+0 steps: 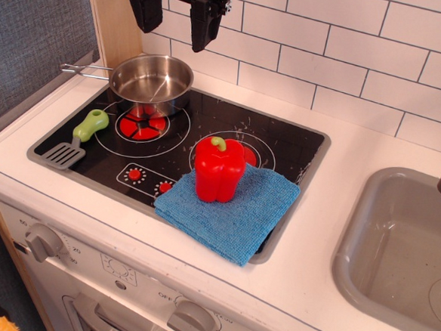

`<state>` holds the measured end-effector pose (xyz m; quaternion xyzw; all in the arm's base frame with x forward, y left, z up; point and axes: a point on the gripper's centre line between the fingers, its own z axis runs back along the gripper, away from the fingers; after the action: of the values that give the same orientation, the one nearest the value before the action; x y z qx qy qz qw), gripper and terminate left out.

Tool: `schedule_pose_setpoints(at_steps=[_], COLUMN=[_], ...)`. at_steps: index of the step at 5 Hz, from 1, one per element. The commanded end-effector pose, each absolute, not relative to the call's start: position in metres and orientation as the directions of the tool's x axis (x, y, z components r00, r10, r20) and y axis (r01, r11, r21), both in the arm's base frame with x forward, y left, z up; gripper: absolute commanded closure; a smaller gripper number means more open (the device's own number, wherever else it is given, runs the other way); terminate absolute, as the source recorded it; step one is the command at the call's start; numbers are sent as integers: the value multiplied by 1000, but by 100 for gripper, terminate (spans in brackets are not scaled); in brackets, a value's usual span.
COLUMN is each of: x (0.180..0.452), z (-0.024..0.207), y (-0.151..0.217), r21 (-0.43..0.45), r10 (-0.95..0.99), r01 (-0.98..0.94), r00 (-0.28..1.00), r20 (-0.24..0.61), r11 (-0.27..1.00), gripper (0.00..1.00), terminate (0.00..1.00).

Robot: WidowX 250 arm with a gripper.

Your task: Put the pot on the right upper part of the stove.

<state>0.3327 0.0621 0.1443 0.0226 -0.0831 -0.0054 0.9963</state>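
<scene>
Pot [152,78]: upright on stove's [298,144] back-left corner, overlapping the left ring; wire handle points left, past the rim. My gripper [175,14]: above the pot, fingers spread, holding nothing, touching nothing.

A glossy black stove [282,143] is seen, rimmed in grey and marked with white burner rings and red centres. The pot [151,80] is silver steel. A red pepper [219,169] (its stem green) is set on a blue cloth [240,212]. The spatula [77,139] is grey with a green handle; white tiles [349,61] are lined with dark grout, and the tool [175,14] is black.
</scene>
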Motion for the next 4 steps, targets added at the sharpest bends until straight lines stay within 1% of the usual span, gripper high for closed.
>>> schedule_pose_setpoints(at_steps=[1,2,3,4], x=[333,349,363,379], z=[144,132,114,88], y=[62,80,98,116], r21=[46,20,47,28], r10=[-15,59,101,118], r01=[7,-64,-112,-126], r00=[986,981,979,974], r20=[165,183,180,192], r11=[999,998,993,992], gripper=[0,0,0,0], terminate=[0,0,0,0])
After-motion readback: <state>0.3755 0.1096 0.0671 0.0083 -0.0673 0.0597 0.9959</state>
